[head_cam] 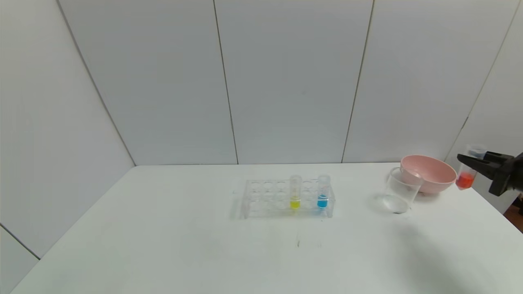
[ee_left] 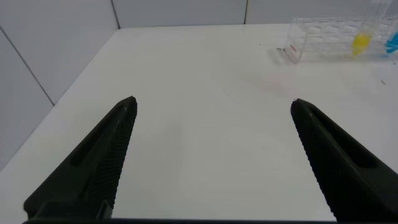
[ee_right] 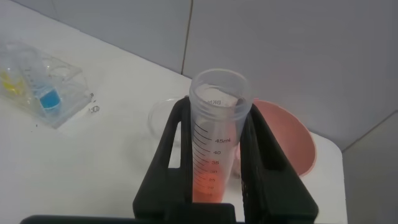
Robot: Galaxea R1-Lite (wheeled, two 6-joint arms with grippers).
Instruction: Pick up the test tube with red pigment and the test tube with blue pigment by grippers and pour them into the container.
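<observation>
My right gripper point(head_cam: 470, 163) is shut on the red-pigment test tube point(head_cam: 466, 173), held upright in the air to the right of the pink bowl, above the table's right edge. In the right wrist view the tube point(ee_right: 214, 146) stands between the fingers point(ee_right: 261, 149) of the right gripper point(ee_right: 214, 115), orange-red liquid at its bottom. The blue-pigment test tube point(head_cam: 322, 192) stands in the clear rack point(head_cam: 265, 199); it shows in the right wrist view point(ee_right: 46, 96) too. The clear container point(head_cam: 399, 192) stands empty left of the bowl, also visible past the held tube point(ee_right: 160, 115). My left gripper point(ee_left: 212, 106) is open and empty over bare table.
A yellow-liquid tube point(head_cam: 295, 192) stands in the rack beside the blue one. The pink bowl point(head_cam: 429, 173) sits behind and right of the container, touching it. White walls close the back and sides. The table's right edge runs near my right gripper.
</observation>
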